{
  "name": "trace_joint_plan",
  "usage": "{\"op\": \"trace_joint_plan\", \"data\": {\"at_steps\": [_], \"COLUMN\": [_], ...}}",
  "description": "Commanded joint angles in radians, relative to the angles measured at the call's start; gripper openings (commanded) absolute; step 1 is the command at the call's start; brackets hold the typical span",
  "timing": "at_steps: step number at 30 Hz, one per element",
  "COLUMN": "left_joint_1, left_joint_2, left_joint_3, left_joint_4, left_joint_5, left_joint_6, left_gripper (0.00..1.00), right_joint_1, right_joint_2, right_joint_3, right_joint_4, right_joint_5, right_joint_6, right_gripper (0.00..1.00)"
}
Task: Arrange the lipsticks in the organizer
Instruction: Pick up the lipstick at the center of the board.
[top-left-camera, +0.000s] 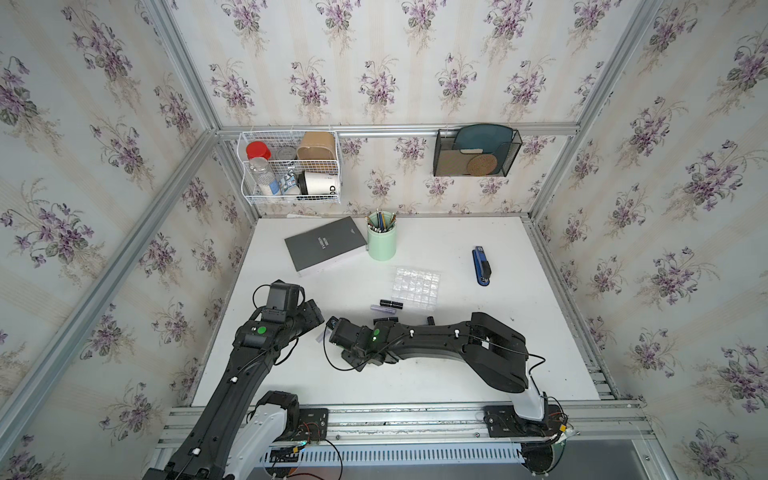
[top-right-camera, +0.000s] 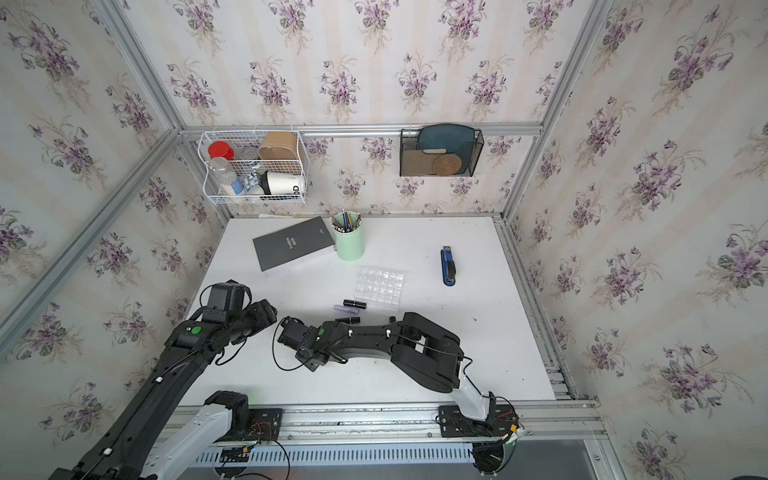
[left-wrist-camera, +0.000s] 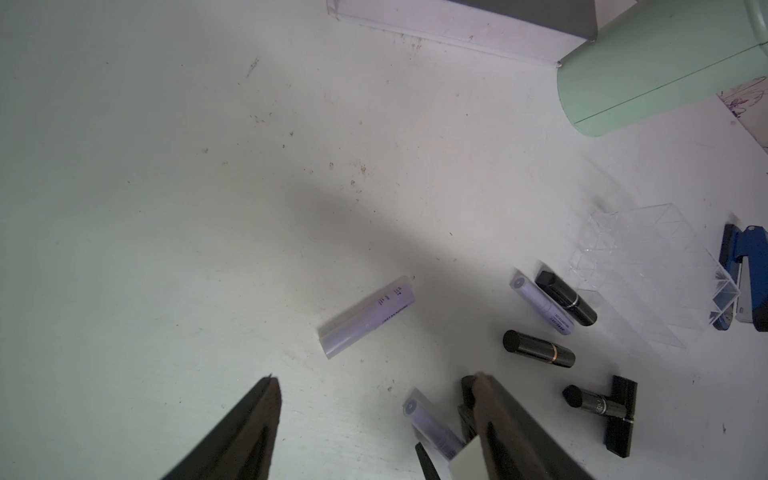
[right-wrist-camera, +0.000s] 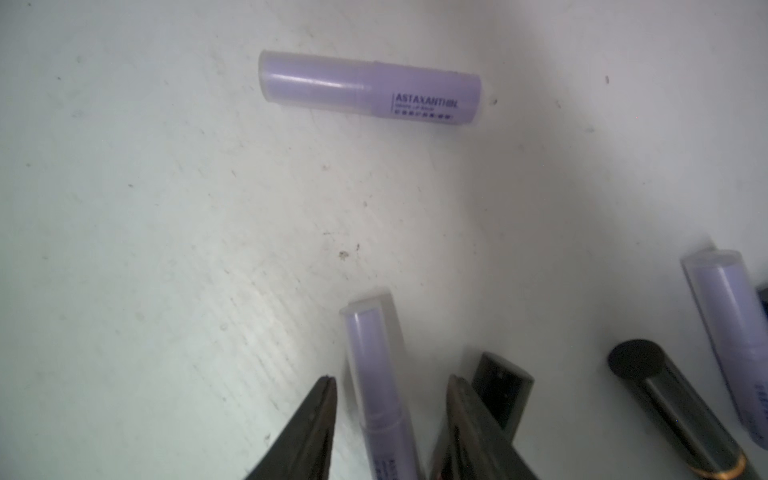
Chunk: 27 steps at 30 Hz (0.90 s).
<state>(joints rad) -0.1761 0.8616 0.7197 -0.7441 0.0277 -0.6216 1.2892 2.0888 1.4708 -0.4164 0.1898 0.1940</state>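
Observation:
The clear organizer (top-left-camera: 415, 286) (left-wrist-camera: 648, 266) lies mid-table with no lipsticks in its cells. Just in front of it lie a black lipstick (top-left-camera: 390, 304), a lilac one (top-left-camera: 382, 309) and another black one (top-left-camera: 385, 319). My right gripper (right-wrist-camera: 391, 380) is open and straddles a lilac lipstick (right-wrist-camera: 378, 374) on the table, with a gap on each side. A second lilac tube (right-wrist-camera: 370, 87) lies loose beyond it. A square black tube (right-wrist-camera: 505, 386) rests just outside one finger. My left gripper (left-wrist-camera: 376, 378) hovers open and holds nothing. More black lipsticks (left-wrist-camera: 538, 349) (left-wrist-camera: 594, 403) lie nearby.
A mint-green pen cup (top-left-camera: 381, 243) and a grey book (top-left-camera: 326, 245) stand at the back of the table. A blue stapler (top-left-camera: 481, 266) lies right of the organizer. A white wire basket (top-left-camera: 291, 166) and a black mesh rack (top-left-camera: 476, 151) hang on the wall.

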Motion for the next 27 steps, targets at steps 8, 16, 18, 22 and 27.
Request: {"op": "trace_joint_plan", "data": {"at_steps": [8, 16, 18, 22, 27], "left_joint_1": [0.000, 0.003, 0.004, -0.003, -0.174], "left_joint_2": [-0.010, -0.063, -0.098, -0.145, -0.147], "left_joint_3": [0.029, 0.093, 0.110, 0.088, -0.062], "left_joint_4": [-0.036, -0.139, -0.132, 0.038, 0.396], "left_joint_5": [0.004, 0.056, 0.099, 0.371, 0.553], "left_joint_6": [0.011, 0.022, 0.041, 0.065, -0.059], "left_gripper": [0.77, 0.76, 0.77, 0.83, 0.84], "right_joint_1": [0.001, -0.051, -0.110, -0.251, -0.411], "right_joint_2": [0.062, -0.189, -0.295, -0.490, -0.668], "right_joint_3": [0.013, 0.014, -0.055, -0.223, -0.396], "right_joint_4": [0.013, 0.159, 0.222, 0.344, 0.515], "right_joint_5": [-0.033, -0.151, -0.226, -0.342, -0.455], "right_joint_6": [0.037, 0.086, 0.117, 0.184, 0.302], "right_gripper": [0.33, 0.18, 0.18, 0.18, 0.18]}}
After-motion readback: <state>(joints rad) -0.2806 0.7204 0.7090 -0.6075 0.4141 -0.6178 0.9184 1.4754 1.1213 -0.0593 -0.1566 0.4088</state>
